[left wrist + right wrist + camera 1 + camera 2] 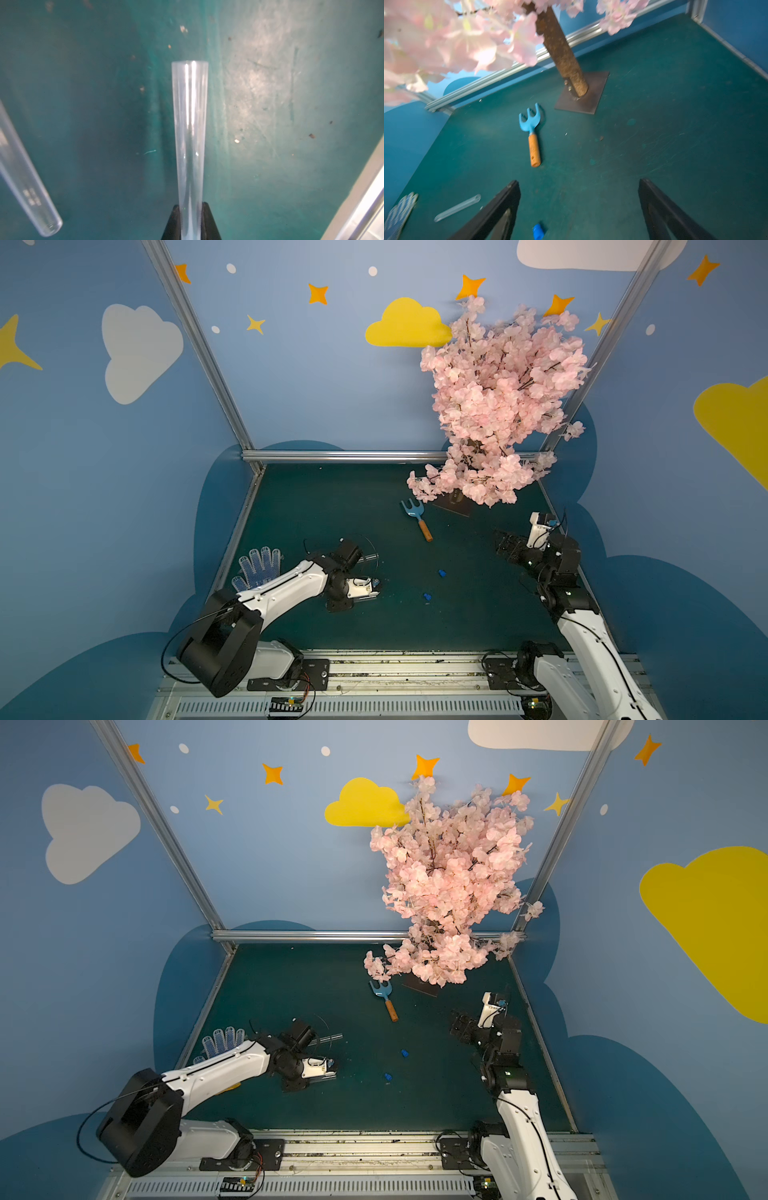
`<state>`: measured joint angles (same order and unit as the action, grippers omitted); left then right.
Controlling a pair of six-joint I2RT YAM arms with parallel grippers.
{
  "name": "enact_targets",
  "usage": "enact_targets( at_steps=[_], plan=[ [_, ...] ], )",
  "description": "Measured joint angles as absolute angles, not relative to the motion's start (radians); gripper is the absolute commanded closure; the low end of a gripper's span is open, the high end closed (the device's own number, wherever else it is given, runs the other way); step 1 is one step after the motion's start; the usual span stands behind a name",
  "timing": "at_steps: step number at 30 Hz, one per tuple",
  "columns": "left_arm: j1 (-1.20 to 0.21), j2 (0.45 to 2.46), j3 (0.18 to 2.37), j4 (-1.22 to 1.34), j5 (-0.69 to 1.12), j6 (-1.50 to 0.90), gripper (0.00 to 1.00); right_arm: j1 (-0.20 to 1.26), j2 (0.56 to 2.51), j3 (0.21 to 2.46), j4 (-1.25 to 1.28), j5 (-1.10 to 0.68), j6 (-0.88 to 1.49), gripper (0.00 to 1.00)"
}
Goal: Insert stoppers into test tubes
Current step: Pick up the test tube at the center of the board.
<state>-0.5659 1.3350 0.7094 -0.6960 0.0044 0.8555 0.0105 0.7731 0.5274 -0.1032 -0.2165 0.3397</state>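
Note:
In the left wrist view my left gripper (190, 205) is shut on a clear test tube (190, 135), gripped near one end; its far end points away over the green mat. A second test tube (25, 180) lies loose on the mat beside it, also seen as a test tube (457, 207) in the right wrist view. In both top views two small blue stoppers (441, 573) (427, 596) lie on the mat between the arms. My right gripper (579, 187) hangs open and empty above the mat at the right, with both stoppers to the left of its fingers.
A light-blue garden fork (417, 518) with an orange handle lies mid-mat. A pink blossom tree (498, 406) stands on a square plate (583, 95) at the back right. A dotted glove (257, 566) lies at the left edge. Metal rails border the mat.

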Motion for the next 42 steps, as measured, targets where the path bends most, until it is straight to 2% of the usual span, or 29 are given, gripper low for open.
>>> enact_targets(
  at_steps=[9,16,20,22,25,35,42],
  plan=[
    [-0.575,1.194,0.715,-0.696,0.059,0.821,0.95,0.059,0.812,0.574,-0.205,-0.378,0.457,0.1],
    [-0.591,1.11,0.772,-0.651,0.167,0.774,0.94,0.434,1.102,0.615,-0.128,-0.581,0.657,0.12],
    [-0.607,1.114,0.783,-0.635,0.203,0.758,0.94,0.554,1.198,0.68,-0.088,-0.641,0.731,0.15],
    [-0.619,1.117,0.783,-0.625,0.21,0.755,0.94,0.603,1.24,0.73,-0.069,-0.655,0.748,0.18],
    [-0.635,1.127,0.784,-0.611,0.214,0.754,0.94,0.669,1.296,0.786,-0.033,-0.66,0.769,0.32],
    [-0.651,1.153,0.784,-0.569,0.196,0.74,0.94,0.778,1.401,0.896,-0.128,-0.571,0.766,0.31],
    [-0.656,1.17,0.784,-0.537,0.152,0.728,0.94,0.804,1.441,0.916,-0.153,-0.559,0.764,0.41]
  ],
)
